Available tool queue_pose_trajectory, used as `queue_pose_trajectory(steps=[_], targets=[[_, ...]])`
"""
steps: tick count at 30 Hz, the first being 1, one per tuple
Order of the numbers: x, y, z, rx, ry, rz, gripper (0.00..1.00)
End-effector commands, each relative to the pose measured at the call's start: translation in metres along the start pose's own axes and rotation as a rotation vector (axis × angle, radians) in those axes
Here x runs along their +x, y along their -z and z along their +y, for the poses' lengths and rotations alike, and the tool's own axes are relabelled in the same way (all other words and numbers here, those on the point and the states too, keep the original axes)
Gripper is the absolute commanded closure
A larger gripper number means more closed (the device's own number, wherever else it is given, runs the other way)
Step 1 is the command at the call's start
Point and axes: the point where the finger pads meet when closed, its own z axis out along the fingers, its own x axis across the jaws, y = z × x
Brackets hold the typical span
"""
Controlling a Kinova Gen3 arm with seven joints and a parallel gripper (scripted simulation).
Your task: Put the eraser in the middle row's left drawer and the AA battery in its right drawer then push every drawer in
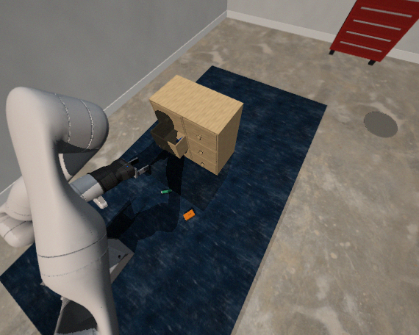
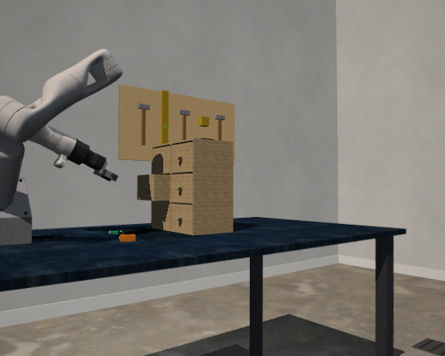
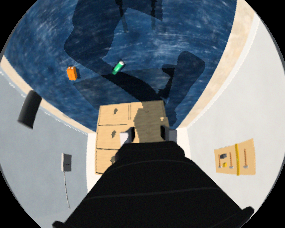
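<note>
The chest [image 1: 203, 103] [image 2: 213, 187] [image 3: 107, 117] stands upright. Its left middle drawer [image 1: 181, 148] [image 2: 161, 191] is pulled partly out, its front in shadow. A small blue thing [image 1: 179, 139], seemingly the eraser, shows inside it. The right middle drawer [image 1: 194, 148] [image 2: 186, 187] looks pushed in. The green AA battery [image 1: 166, 191] [image 2: 115, 232] [image 3: 118, 67] lies on the table in front of the chest. My gripper [image 1: 142, 164] [image 2: 115, 178] [image 3: 147, 131] is open and empty, in front of the pulled-out drawer, tilted down toward it and apart from it.
An orange block [image 1: 189, 214] [image 2: 127, 237] [image 3: 72, 73] lies on the dark blue table top [image 1: 251, 206] [image 2: 219, 250] near the battery. The other drawers look pushed in. The arm's base is at the table's other end. A tool board [image 2: 131, 121] [image 3: 247, 160] hangs on the wall.
</note>
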Motion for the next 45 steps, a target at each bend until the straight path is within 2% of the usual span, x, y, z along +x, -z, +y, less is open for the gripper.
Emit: queue_pose_trajectory(steps=[1, 9, 20, 21, 45], targets=[[0.0030, 0.0001, -0.0091, -0.023, 0.026, 0.007, 0.00], [0.0015, -0.0057, -0.0098, -0.077, 0.024, 0.008, 0.00], [0.0010, -0.0070, -0.0095, -0.089, 0.022, 0.008, 0.00], [0.0010, -0.0070, -0.0095, -0.089, 0.022, 0.008, 1.00], [0.0010, -0.0081, -0.0094, -0.089, 0.023, 0.008, 1.00]])
